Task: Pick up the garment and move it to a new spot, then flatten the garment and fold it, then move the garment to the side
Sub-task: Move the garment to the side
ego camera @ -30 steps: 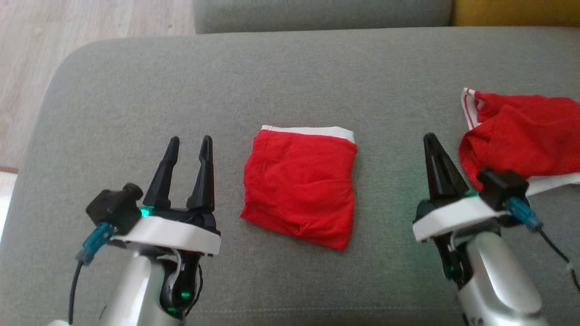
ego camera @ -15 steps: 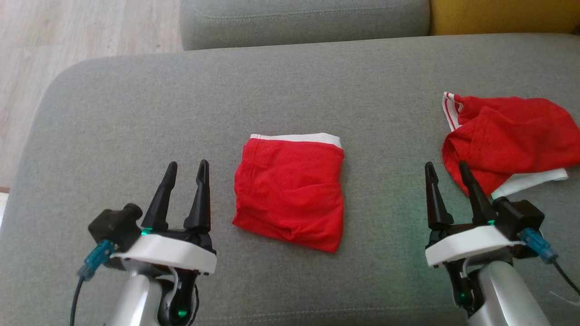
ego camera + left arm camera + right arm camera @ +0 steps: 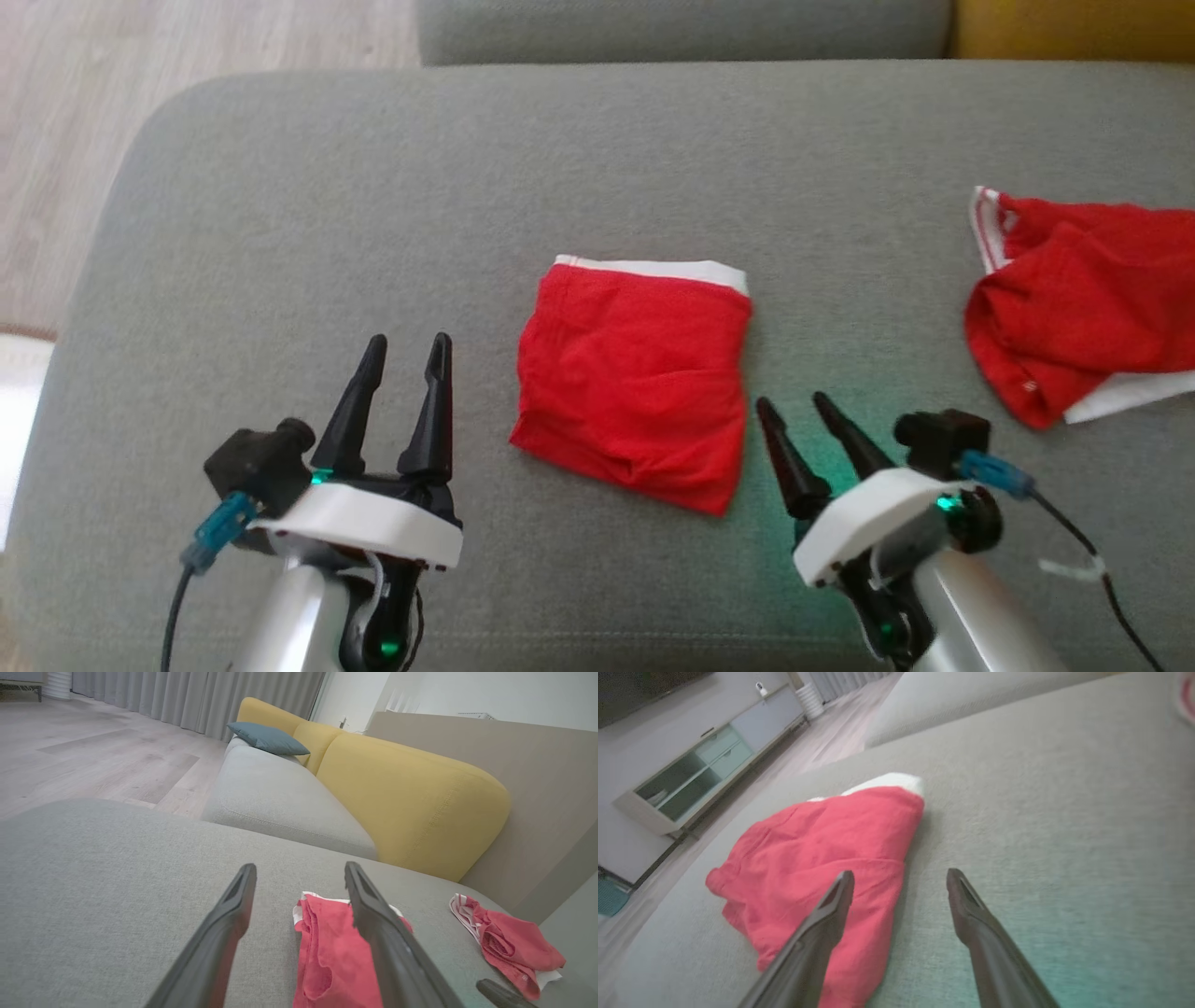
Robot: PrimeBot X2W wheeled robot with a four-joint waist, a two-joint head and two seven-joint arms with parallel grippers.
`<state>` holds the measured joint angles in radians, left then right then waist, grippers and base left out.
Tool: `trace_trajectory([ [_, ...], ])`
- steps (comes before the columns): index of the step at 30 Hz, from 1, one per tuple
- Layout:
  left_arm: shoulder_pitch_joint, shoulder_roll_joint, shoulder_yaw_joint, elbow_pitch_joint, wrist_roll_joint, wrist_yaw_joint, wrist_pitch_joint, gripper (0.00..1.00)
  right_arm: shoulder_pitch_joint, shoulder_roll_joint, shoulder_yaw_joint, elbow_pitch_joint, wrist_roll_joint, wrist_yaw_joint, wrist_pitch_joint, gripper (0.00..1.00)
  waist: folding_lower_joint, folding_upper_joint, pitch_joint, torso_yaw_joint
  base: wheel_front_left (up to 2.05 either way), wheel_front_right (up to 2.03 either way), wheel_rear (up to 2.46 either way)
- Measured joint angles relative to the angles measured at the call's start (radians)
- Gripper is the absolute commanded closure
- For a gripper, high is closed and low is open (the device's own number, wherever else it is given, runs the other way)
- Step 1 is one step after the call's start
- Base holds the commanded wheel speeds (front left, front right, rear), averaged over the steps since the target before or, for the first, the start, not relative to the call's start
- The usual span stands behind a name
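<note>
A red garment (image 3: 635,383) with a white waistband lies folded into a rough square in the middle of the grey sofa seat (image 3: 373,187). It also shows in the left wrist view (image 3: 327,952) and the right wrist view (image 3: 822,849). My left gripper (image 3: 408,340) is open just left of the garment, not touching it. My right gripper (image 3: 793,400) is open by its lower right corner, and its fingers point up and left. In the right wrist view (image 3: 900,872) the left finger overlaps the garment's edge. A second red garment (image 3: 1083,317) lies crumpled at the far right.
The seat's rounded left edge drops to a wooden floor (image 3: 56,140). Behind the seat are another grey cushion (image 3: 280,802), a yellow backrest (image 3: 411,798) and a blue pillow (image 3: 268,739). A low cabinet (image 3: 691,765) stands across the room.
My right gripper has gone from shut to open and swung left, from beside the crumpled garment to the folded one's lower right corner. The head camera shifted. The left gripper sank and drew back a little.
</note>
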<state>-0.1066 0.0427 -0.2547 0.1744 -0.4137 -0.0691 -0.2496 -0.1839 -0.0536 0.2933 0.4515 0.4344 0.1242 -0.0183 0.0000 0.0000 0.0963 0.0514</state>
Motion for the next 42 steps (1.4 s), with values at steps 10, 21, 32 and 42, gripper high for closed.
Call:
trace_trajectory([
  [10,-0.034,0.0,-0.023,0.007,-0.003,0.0,0.0,0.0,-0.139,-0.001,0.033,0.17,0.126,0.0,0.082,0.0,0.0,0.0,0.057,0.078,0.0,0.0,0.0],
  [21,-0.062,0.0,-0.022,0.007,-0.003,0.0,0.0,0.0,-0.27,-0.006,0.114,0.299,0.164,0.0,0.052,1.0,0.0,0.0,0.113,0.132,0.0,0.0,0.0],
  [32,-0.064,0.0,-0.016,-0.009,-0.001,0.0,0.0,0.0,-0.368,-0.025,0.143,0.359,-0.204,0.0,-0.042,1.0,0.0,0.0,0.097,0.03,0.0,0.0,0.0],
  [42,-0.113,0.0,-0.006,-0.045,-0.018,0.0,0.0,0.0,-0.425,-0.334,0.359,0.067,-0.145,0.0,0.105,1.0,0.0,0.0,0.116,-0.117,0.0,0.0,0.0],
])
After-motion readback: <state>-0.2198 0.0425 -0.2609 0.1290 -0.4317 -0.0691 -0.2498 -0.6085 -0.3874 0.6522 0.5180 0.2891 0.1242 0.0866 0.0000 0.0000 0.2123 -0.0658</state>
